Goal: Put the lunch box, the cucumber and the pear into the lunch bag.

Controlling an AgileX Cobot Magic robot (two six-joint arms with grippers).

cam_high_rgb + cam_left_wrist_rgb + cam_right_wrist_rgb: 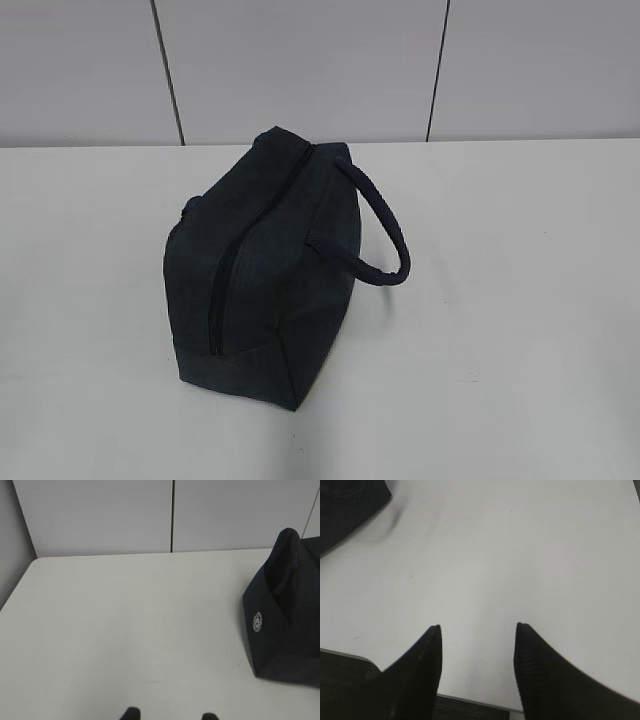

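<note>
The dark navy lunch bag point(265, 265) stands on the white table point(500, 330) in the middle of the exterior view, its zipper closed along the top and one looped handle point(385, 235) hanging to the right. Its end face with a small white round logo shows at the right of the left wrist view point(285, 615), and a corner shows at the top left of the right wrist view point(345, 505). The lunch box, cucumber and pear are out of view. My left gripper point(170, 715) is open and empty. My right gripper point(477, 630) is open and empty over the table's near edge.
A grey panelled wall point(300, 70) stands behind the table. The table's front edge point(470, 700) runs just under my right gripper. Neither arm shows in the exterior view.
</note>
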